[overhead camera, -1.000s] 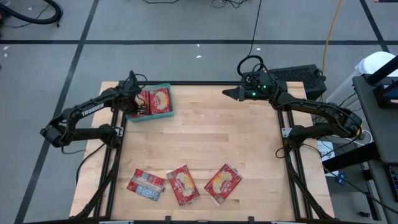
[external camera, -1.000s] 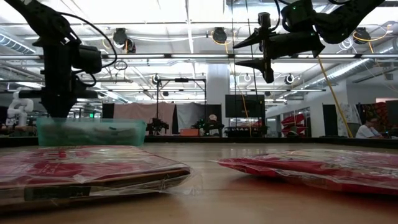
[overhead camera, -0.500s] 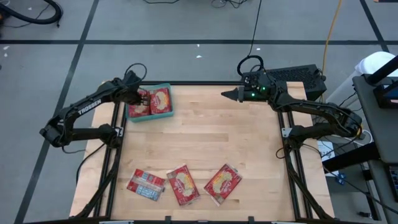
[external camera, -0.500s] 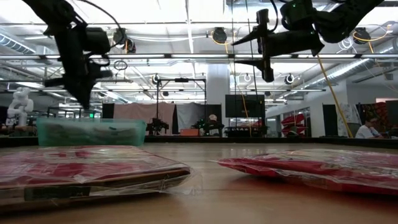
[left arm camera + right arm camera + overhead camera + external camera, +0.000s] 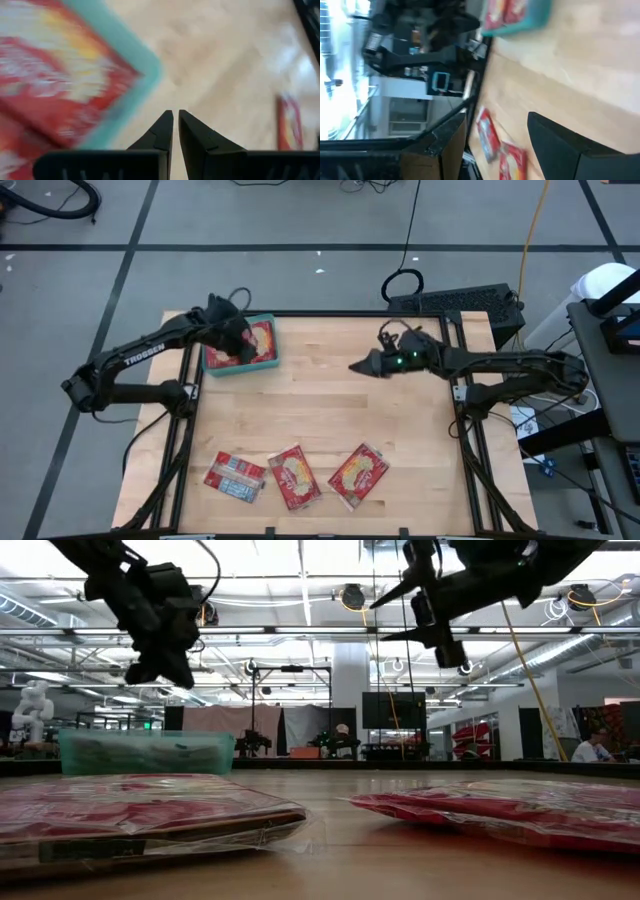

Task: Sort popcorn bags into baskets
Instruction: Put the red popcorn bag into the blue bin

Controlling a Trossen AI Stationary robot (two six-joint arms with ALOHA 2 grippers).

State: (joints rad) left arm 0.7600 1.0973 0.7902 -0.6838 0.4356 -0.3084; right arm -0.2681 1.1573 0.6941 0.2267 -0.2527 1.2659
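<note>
In the high view, the left arm's dark two-finger hand point(image 5: 243, 343) hovers at the upper left of the frame, above the shallow rectangular teal-green plastic basket point(image 5: 262, 365) that sits at the upper-left corner of the pale wooden counter point(image 5: 330, 410). Its wrist view shows the two dark fingers point(image 5: 162, 132) almost pressed together with only a thin slit between them — pinching nothing. Inside the basket lie flat red popcorn bags with a yellow-white popcorn picture point(image 5: 259, 341), partly hidden under the hand; how many lie there I cannot tell.

Along the lower edge of the frame three more red packets lie on the bare counter. The leftmost packet point(image 5: 235, 477) shows a pale blue-white label panel; just beside it, to the right, lies a tilted packet with the popcorn picture point(image 5: 294, 477); further right, a little apart, lies the third packet point(image 5: 358, 476), also picture side up.

At the upper right of centre, the right arm's hand point(image 5: 356, 366) hangs over bare wood, well apart from the basket and from every packet, its fingers half open and empty — the right wrist view shows a gap between the two dark fingers point(image 5: 560, 145).

In the low view the teal basket point(image 5: 146, 752) stands at the left in the background, with both hands raised well above the counter.
</note>
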